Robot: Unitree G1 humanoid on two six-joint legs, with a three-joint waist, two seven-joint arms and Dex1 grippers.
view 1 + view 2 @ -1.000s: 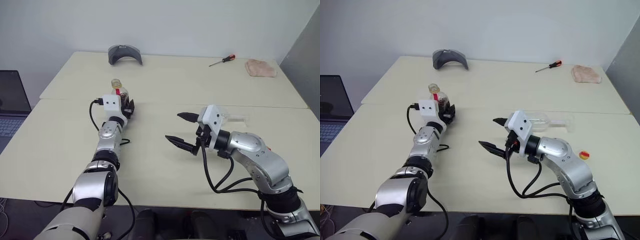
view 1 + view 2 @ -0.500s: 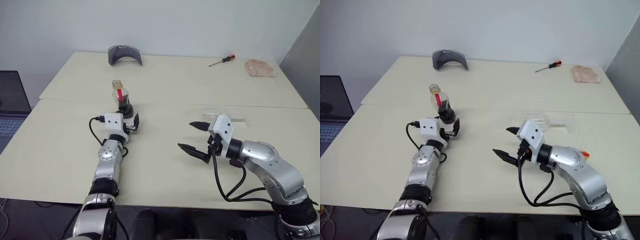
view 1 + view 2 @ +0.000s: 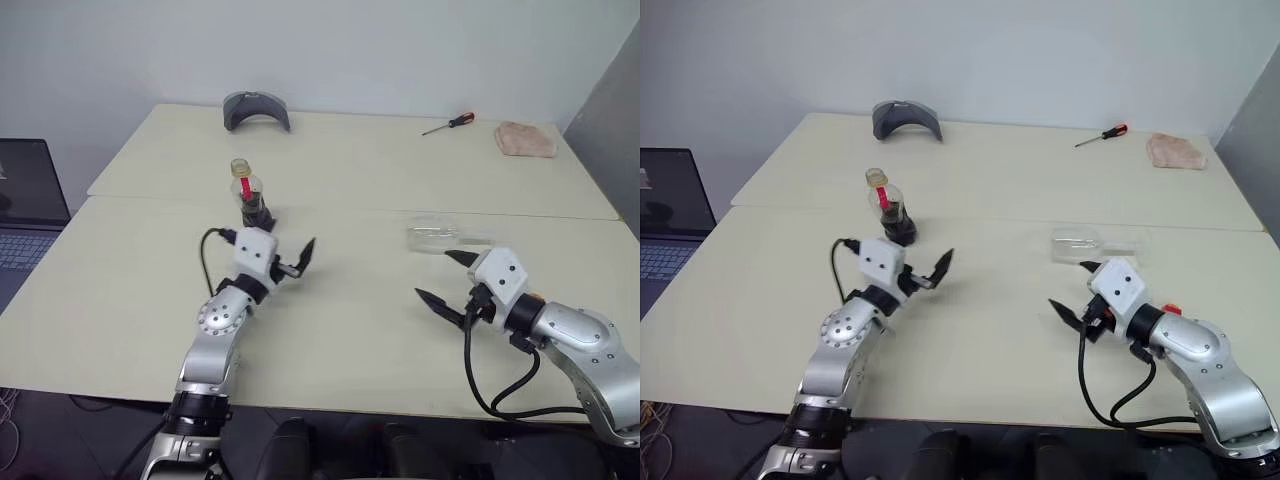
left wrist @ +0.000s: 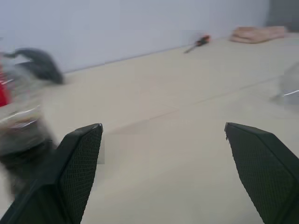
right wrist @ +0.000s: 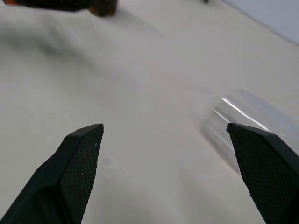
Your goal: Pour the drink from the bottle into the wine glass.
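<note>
I see the bottle (image 3: 247, 196) upright, dark drink (image 3: 253, 214) low inside; the wine glass (image 3: 437, 238) lies sideways. Left gripper (image 3: 298, 261) has let go and backed off; both grippers' jaws are spread, including the right gripper (image 3: 446, 282).

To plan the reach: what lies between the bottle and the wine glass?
Bare table only, in the left eye view: the bottle stands upright, and the wine glass lies on its side.
</note>
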